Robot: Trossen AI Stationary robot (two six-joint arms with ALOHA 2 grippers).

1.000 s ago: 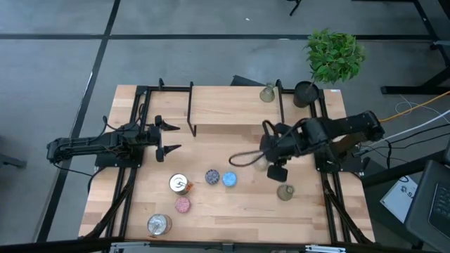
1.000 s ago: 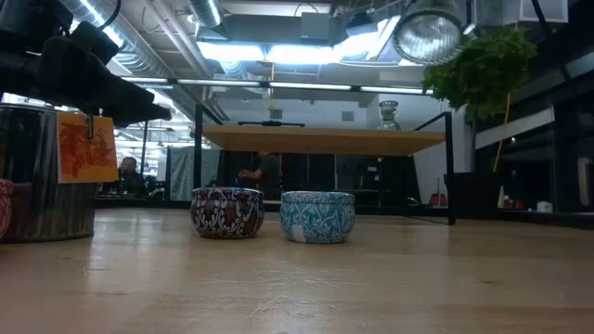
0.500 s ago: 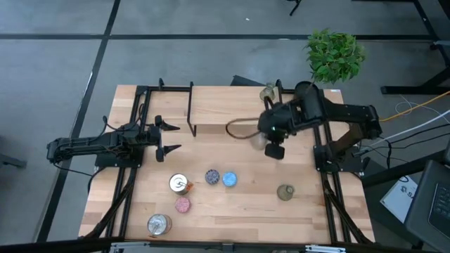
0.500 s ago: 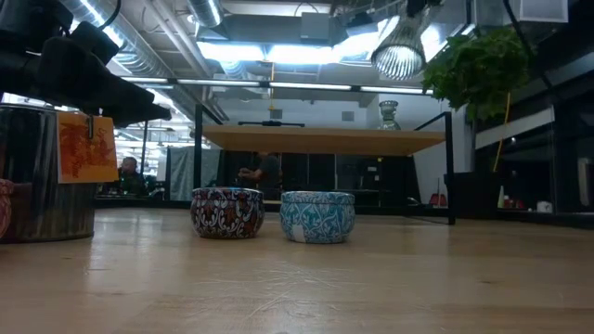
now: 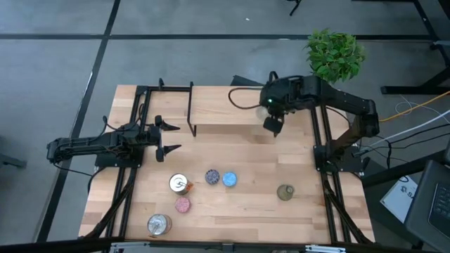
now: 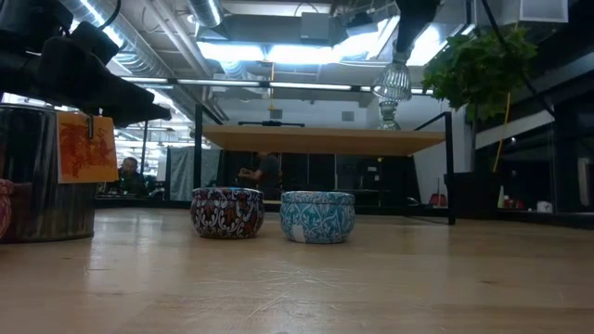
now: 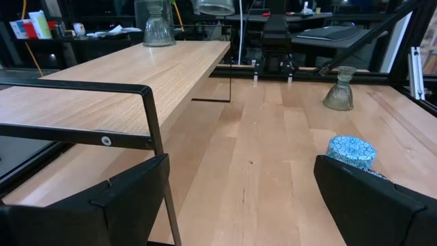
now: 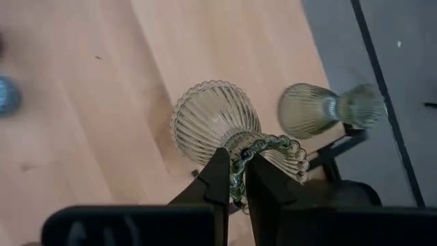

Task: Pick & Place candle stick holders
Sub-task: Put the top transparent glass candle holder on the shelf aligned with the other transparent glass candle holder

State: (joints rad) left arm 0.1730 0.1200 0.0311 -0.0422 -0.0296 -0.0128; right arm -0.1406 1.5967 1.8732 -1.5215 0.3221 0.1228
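My right gripper (image 5: 272,125) hangs over the right end of the raised wooden shelf (image 5: 218,105), shut on a pale ribbed glass candle stick holder (image 8: 215,123), which also shows high in the low view (image 6: 394,82). A second glass holder (image 8: 321,109) stands on its foot on the shelf just beyond. A third glass holder (image 5: 285,192) stands on the table. Blue (image 5: 229,179), purple-speckled (image 5: 211,176), pink (image 5: 182,204) and two silvery holders (image 5: 179,183) (image 5: 159,224) sit nearer the front. My left gripper (image 5: 169,137) waits open at the table's left. My right gripper pinches the beaded rim (image 8: 263,143) of the glass holder's top cup between its two fingers. The fingers come from above, slanting down. The holder hangs below them, lifted clear of the shelf, its wide ribbed foot (image 8: 205,119) lowest and a little tilted.
A green plant (image 5: 335,55) stands at the far right corner beside the shelf. Black frame rails (image 5: 320,140) run along both sides of the table. Bare wood (image 5: 246,211) lies between the holders at the front.
My right gripper, staying shut, has swung from above the table's middle toward the far edge, carrying the glass holder through the air until it hangs over the shelf's right end beside the standing glass holder. The holder stayed hanging below the fingers.
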